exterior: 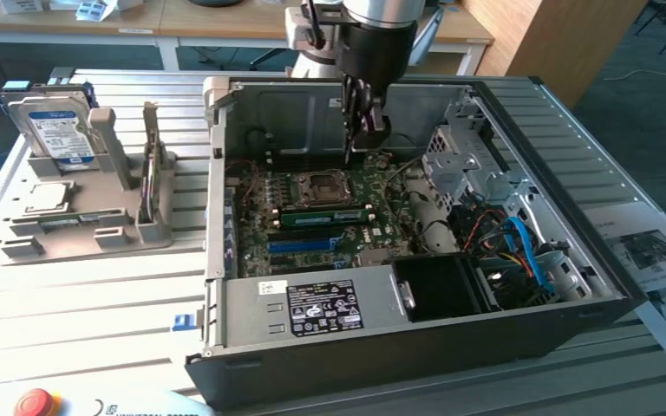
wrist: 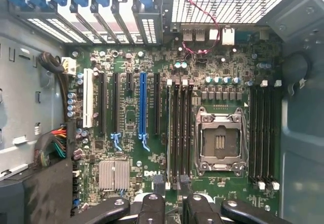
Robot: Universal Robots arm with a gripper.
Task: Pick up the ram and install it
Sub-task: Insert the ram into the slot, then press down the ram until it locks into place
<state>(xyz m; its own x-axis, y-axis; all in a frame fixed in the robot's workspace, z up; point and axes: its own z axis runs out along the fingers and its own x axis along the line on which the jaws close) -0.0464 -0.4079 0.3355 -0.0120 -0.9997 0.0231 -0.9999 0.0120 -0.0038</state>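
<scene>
In the exterior view the ram (exterior: 323,217) stands on edge in a slot on the board, at six o'clock from the socket (exterior: 319,186) and at twelve from the blue slot (exterior: 304,245). The pick-up therefore looks done, and the install looks to be at its seating or release stage. The gripper (exterior: 364,140) hangs above the board at one o'clock from the ram, apart from it and holding nothing. Room is tight: the case (exterior: 212,173) wall rises at nine o'clock and the drive cage (exterior: 472,156) at three, so any move calls for a plain vertical path. In the wrist view the fingertips (wrist: 158,182) stand partly parted with bare board between them, over the end of the ram slots (wrist: 177,133) that lie between the socket and the blue slot. Which slot is filled I cannot tell. White clips (wrist: 169,82) mark the slot ends, edges to keep clear of.
</scene>
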